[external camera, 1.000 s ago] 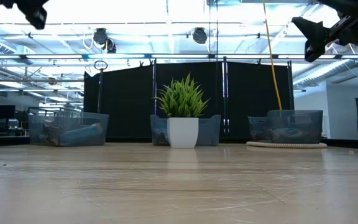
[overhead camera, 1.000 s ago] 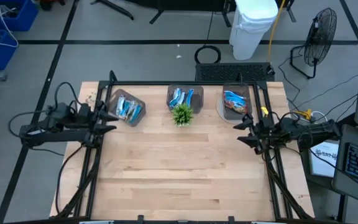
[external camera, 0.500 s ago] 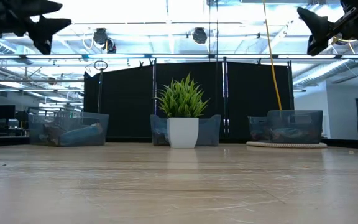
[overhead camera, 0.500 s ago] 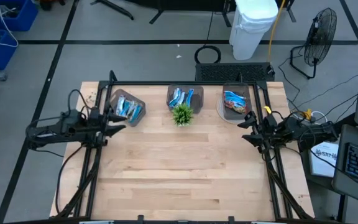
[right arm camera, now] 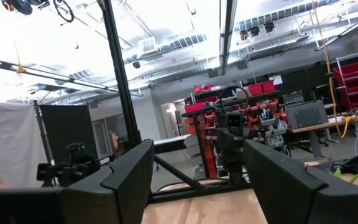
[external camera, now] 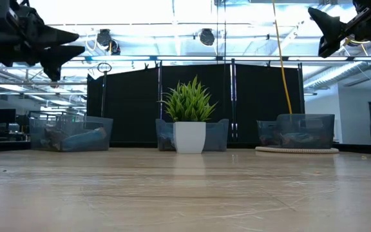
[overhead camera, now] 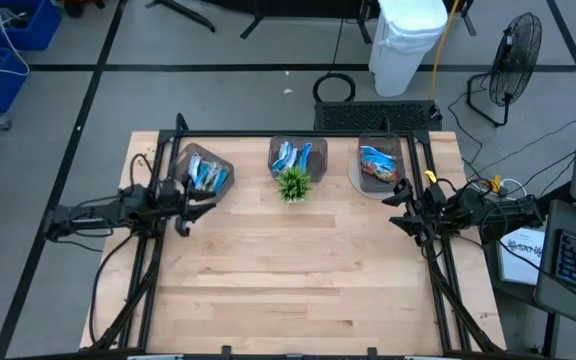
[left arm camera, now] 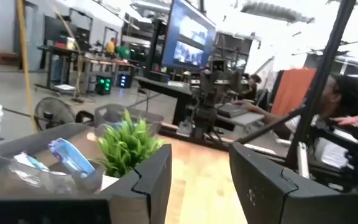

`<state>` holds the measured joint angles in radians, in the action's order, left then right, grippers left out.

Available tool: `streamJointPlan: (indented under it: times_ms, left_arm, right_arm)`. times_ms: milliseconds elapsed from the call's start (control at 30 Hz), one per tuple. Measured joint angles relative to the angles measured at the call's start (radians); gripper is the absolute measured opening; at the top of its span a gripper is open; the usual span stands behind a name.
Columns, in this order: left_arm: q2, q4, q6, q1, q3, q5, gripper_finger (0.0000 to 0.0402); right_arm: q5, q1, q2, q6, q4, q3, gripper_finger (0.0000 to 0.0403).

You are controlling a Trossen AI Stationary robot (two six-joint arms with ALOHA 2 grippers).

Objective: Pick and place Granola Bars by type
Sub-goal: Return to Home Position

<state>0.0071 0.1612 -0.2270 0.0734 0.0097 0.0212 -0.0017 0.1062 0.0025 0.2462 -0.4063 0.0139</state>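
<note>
Near left tool (overhead camera: 186, 203), granola bars (overhead camera: 207, 176) sit in bin (overhead camera: 226, 189).

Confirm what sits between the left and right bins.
High view: the middle bin, holding blue granola bars, sits between the left bin and right bin, with the green plant right in front of it.

Granola bars (overhead camera: 292, 156) in three bins (overhead camera: 226, 168); plant (overhead camera: 293, 184) before middle bin (overhead camera: 319, 158).
</note>
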Motion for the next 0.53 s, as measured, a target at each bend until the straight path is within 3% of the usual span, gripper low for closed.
streamJointPlan:
  times_ms: [333, 533]
  left_arm:
    - [-0.001, -0.073, -0.072, 0.0, 0.0, 0.128, 0.0179]
    - [-0.001, -0.125, -0.137, 0.0, 0.002, 0.093, 0.0175]
  right_arm:
    - [0.0, 0.0, 0.0, 0.0, 0.0, 0.0, 0.0238]
    - [0.0, 0.0, 0.0, 0.0, 0.0, 0.001, 0.0238]
